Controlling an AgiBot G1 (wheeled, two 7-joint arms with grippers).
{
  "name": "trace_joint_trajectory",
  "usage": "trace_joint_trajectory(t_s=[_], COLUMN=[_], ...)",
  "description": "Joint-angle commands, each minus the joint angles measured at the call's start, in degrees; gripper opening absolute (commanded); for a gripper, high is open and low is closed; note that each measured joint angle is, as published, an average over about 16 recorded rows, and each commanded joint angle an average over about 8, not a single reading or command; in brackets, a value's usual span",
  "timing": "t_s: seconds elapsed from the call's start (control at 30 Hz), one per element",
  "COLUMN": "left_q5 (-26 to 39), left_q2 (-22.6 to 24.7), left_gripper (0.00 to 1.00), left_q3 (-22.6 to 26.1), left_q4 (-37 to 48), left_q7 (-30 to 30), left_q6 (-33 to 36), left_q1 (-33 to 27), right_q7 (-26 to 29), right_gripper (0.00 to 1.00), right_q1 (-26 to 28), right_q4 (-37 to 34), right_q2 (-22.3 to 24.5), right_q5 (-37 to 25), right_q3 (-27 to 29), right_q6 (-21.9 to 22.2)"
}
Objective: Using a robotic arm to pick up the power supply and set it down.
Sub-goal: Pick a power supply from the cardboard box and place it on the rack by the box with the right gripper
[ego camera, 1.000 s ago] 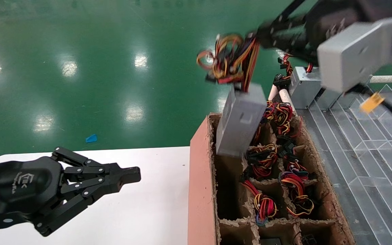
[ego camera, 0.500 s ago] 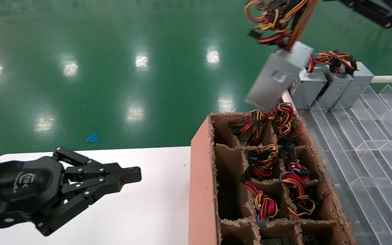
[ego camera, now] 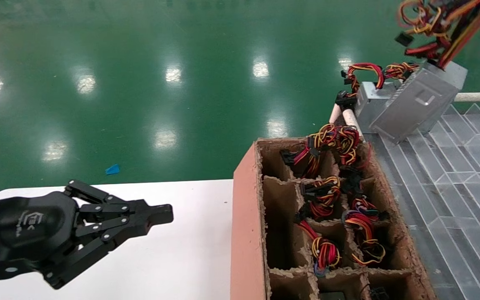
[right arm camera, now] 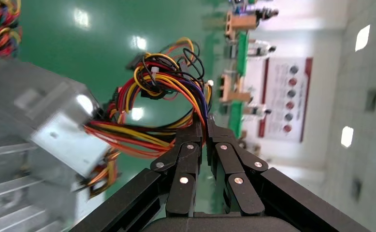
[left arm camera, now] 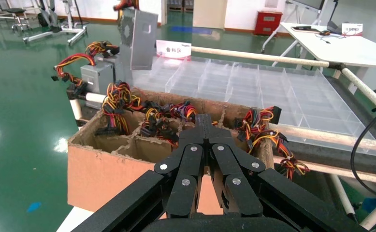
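Note:
The power supply (ego camera: 415,102), a silver-grey metal box, hangs tilted in the air over the far end of the clear tray, close to the silver boxes standing there. It hangs by its wire bundle (ego camera: 440,25) of orange, yellow, red and purple wires. The right wrist view has my right gripper (right arm camera: 204,126) shut on those wires, with the power supply (right arm camera: 46,121) dangling below; the gripper itself is out of the head view. My left gripper (ego camera: 163,213) is shut on nothing and parked over the white table. From the left wrist view the power supply (left arm camera: 142,38) shows far off.
A brown cardboard box (ego camera: 246,200) with compartments holds several more wire bundles (ego camera: 325,254). Other silver boxes (ego camera: 369,104) stand at the far end of the clear plastic tray (ego camera: 452,179). A white rail (ego camera: 479,96) runs behind it. The white table (ego camera: 181,258) lies at left.
The power supply has come up out of the cardboard box and swung right and away, to above the tray's far end. The right arm has left the head view. The left arm has not moved.

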Motion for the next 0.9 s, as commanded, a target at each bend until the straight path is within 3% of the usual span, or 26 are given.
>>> trace_joint_trajectory(t_s=[0.03, 0.43, 0.9], left_q5=[0.0, 0.0, 0.0], left_q2=[0.0, 0.0, 0.0], left_gripper=[0.0, 0.0, 0.0], left_q3=[0.0, 0.0, 0.0], left_q4=[0.0, 0.0, 0.0], left_q7=[0.0, 0.0, 0.0], left_q6=[0.0, 0.0, 0.0], left_q1=[0.0, 0.0, 0.0], right_q7=[0.19, -6.96, -14.39], right_gripper=[0.0, 0.0, 0.0], right_q1=[-0.85, -6.03, -5.65], right_q4=[-1.31, -15.26, -32.8], right_q2=[1.05, -1.67, -13.46], right_q5=[-0.03, 2.29, 4.29], right_q3=[-0.06, -0.5, -0.13], right_q6=[0.24, 3.62, 7.96])
